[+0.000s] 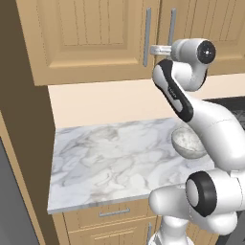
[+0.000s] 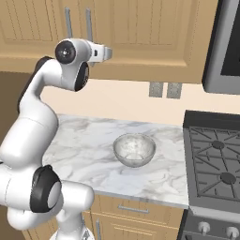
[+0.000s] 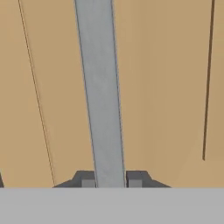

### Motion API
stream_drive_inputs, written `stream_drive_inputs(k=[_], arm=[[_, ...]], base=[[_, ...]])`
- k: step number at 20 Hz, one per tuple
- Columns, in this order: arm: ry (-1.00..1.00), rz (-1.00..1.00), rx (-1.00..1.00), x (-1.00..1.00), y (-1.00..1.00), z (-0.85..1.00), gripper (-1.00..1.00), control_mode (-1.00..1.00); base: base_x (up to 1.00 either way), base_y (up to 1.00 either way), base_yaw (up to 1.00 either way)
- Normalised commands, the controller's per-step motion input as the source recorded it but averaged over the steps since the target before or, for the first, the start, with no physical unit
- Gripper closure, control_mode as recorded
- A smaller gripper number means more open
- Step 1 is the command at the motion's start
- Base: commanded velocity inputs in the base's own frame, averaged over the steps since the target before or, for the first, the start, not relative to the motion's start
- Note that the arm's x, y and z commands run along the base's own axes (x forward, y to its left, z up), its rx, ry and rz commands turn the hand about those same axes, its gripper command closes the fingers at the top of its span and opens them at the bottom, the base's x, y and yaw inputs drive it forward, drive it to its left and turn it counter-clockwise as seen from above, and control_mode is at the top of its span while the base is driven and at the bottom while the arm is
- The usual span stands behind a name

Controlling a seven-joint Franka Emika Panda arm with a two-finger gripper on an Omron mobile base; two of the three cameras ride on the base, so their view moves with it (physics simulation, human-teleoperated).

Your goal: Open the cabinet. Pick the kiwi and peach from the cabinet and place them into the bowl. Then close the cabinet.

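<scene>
Gripper at closed light-wood raised-panel wall cabinet; fingers narrow, w/ long vertical silver bar handle btwn tips, touching both.

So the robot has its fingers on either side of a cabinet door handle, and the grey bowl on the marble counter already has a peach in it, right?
Not quite: the bowl is empty, as the right base view shows. The rest holds: the gripper straddles the silver handle of the closed cabinet, a fingertip on either side.
</scene>
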Motion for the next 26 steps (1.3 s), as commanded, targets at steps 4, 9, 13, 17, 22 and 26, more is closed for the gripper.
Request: stream_drive_inputs(k=[4, 9, 13, 17, 22, 26], arm=[[0.00, 0.00, 0.00, -0.42, 0.00, 0.00, 1.00, -1.00], [0.00, -0.01, 0.00, -0.47, 0.00, 0.00, 1.00, -1.00], [0.00, -0.02, 0.00, -0.54, 0.00, 0.00, 1.00, -1.00], [0.00, -0.02, 0.00, -0.53, 0.00, 0.00, 1.00, -1.00], [0.00, 0.00, 0.00, -0.61, -0.05, 0.00, 1.00, -1.00], [0.00, 0.00, 0.00, -0.70, -0.09, 0.00, 1.00, -1.00]], base=[[0.00, 0.00, 0.00], [0.00, 0.00, 0.00], [0.00, 0.00, 0.00], [0.00, 0.00, 0.00], [0.00, 0.00, 0.00], [0.00, 0.00, 0.00]])
